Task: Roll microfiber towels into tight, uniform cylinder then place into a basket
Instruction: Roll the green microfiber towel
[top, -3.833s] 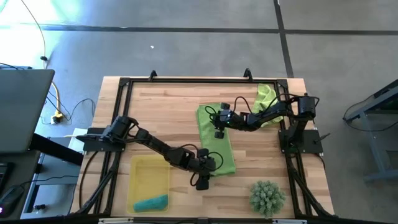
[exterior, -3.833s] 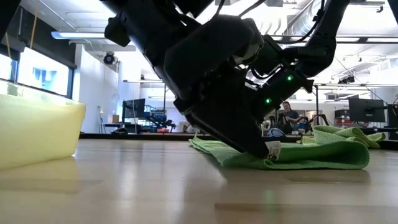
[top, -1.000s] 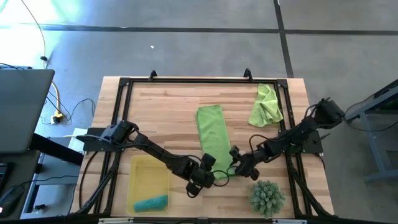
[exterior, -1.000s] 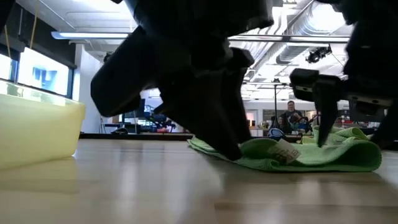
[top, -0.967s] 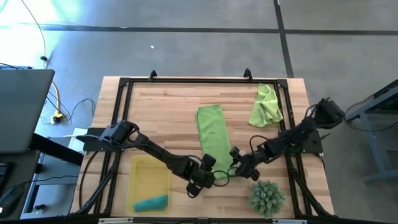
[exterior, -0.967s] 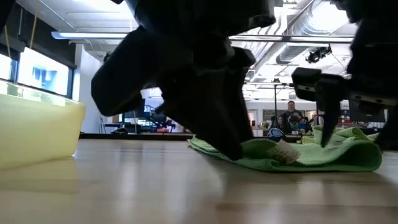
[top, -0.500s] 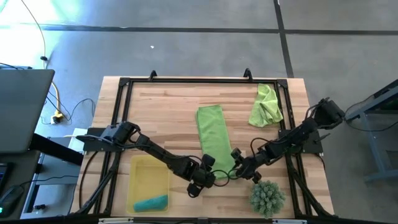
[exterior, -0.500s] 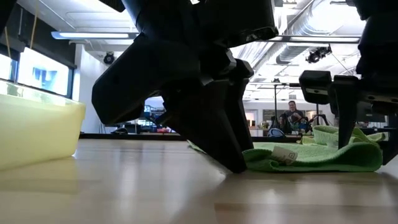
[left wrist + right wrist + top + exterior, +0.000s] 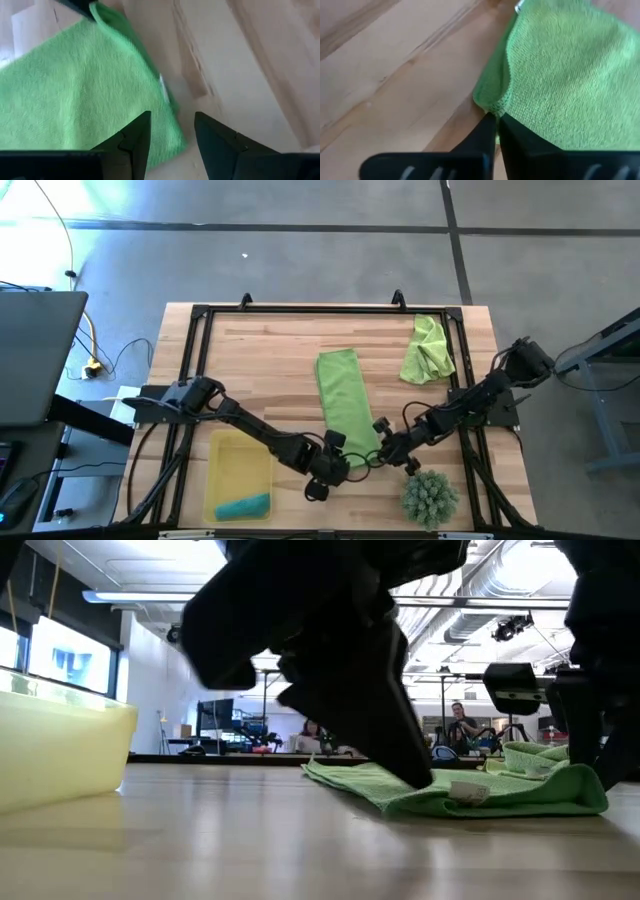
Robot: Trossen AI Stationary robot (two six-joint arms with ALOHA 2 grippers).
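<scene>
Two grippers meet at one end of the long green towel [image 9: 347, 404], and the coming roll turns on that meeting. In the high view the towel lies as a strip in the middle of the frame, its long axis running from upper centre down toward the lower centre; the left gripper [image 9: 338, 467] sits at its lower end from the left, the right gripper [image 9: 385, 452] at the same end from the right, so both are equally near and the rest of the strip stretches away toward the top of the frame. The yellow basket [image 9: 222, 448] lies at lower left with a teal towel [image 9: 243, 506] in it, and a second green towel [image 9: 427, 350] is bunched at upper right. In the low view the towel [image 9: 500, 795] lies flat at right of centre, the dark bulk of an arm over its near edge. In the left wrist view the left gripper [image 9: 172, 131] stands part open, its fingers straddling the towel's corner [image 9: 90, 95] without clamping it. In the right wrist view the right gripper [image 9: 496, 125] is pinched shut on the towel's edge [image 9: 560, 75], at a puckered corner in the frame's middle. Rolling would likely proceed along the strip toward its far end.
</scene>
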